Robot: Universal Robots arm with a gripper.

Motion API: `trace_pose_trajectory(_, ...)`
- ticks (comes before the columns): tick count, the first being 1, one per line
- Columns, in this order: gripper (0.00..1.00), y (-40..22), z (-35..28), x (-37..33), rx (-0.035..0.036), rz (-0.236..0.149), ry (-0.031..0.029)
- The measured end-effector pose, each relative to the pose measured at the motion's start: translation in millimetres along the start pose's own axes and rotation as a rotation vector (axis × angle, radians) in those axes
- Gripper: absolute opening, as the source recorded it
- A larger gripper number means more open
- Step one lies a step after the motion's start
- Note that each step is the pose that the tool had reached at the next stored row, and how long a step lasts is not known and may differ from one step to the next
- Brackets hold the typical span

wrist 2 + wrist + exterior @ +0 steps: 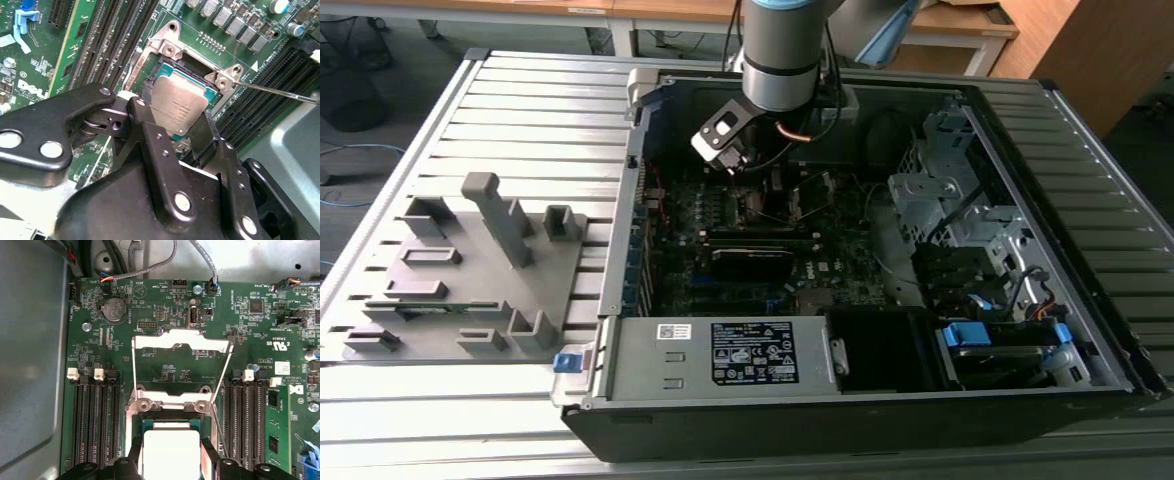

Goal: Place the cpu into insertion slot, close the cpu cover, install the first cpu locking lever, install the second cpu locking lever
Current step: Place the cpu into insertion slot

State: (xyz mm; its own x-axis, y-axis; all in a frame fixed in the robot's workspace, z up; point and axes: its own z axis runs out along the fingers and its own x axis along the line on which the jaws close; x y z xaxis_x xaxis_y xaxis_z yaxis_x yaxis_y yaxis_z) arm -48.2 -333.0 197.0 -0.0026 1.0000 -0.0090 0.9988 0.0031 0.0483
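Observation:
In both wrist views my gripper (177,131) (171,462) is shut on the cpu (179,106) (170,447), a flat silver-grey square, one black finger (145,131) against each side edge. The cpu sits level in or just over the insertion slot (169,49) (170,406), whose silver rim shows around it. The cpu cover (180,341) is swung open and stands beyond the slot. Thin wire locking levers (221,385) (280,92) are raised beside it. In the exterior view the arm reaches down into the open computer case, with the gripper (765,180) over the motherboard.
Black memory slots (95,420) flank the socket, and a green memory stick (277,425) stands in one. A power supply box (754,352) with a white label fills the case's near side. A grey fixture plate (467,270) lies on the exterior view's left. Cables (150,267) run past the board's edge.

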Motion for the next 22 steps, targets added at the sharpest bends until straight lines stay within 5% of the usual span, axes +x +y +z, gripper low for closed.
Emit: trace_pose_trajectory(22,0.54,0.3,3.8,0.1,-0.0005,0.0,0.0002)
